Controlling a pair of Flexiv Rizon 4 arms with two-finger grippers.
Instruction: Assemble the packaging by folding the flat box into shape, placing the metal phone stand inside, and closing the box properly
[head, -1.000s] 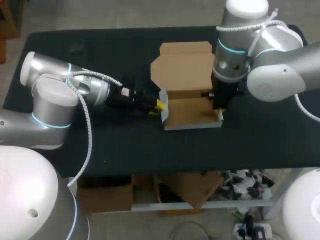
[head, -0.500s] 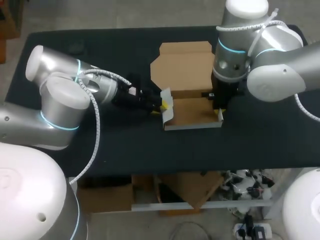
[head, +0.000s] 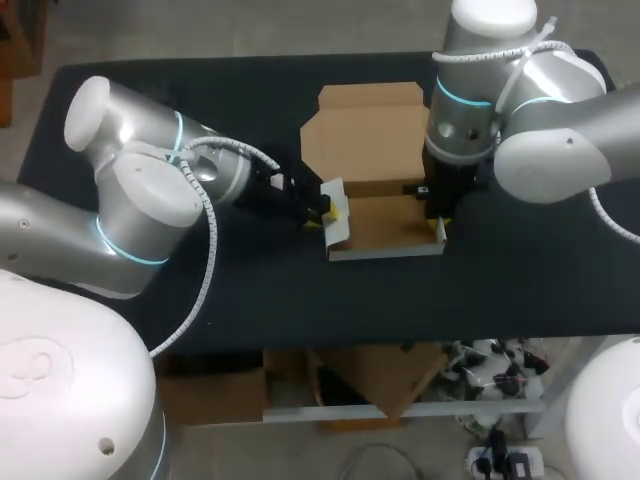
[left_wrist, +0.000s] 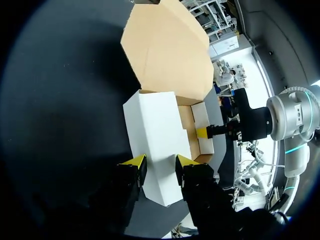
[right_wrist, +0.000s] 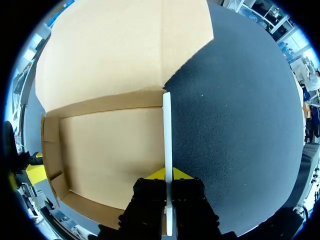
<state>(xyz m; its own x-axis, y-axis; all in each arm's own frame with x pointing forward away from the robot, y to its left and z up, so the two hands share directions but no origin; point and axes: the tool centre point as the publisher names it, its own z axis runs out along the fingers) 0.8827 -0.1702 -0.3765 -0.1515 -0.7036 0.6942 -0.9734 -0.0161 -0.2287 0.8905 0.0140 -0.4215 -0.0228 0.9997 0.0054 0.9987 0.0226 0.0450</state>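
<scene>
Box (head: 385, 222) mid-bench (head: 250, 290); lid (head: 368, 135) flat on bench, far side of box. Your left claw (left_wrist: 160, 167) against left wall (left_wrist: 155, 145). Your right claw (right_wrist: 168, 175) astride right wall (right_wrist: 167, 150).

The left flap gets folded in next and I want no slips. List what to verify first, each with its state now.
1. Right pincer shut on the right wall: ok, the wall stands upright between its fingers.
2. Left pincer at the left flap: ok, open, the flap's white face between its tips.
3. Left flap upright: not ok, it looks tilted in the head view.
4. Lid out of the way: ok, it lies open behind the tray.
5. Tray floor bare: ok.
6. Phone stand at hand: cannot tell, not seen.
</scene>
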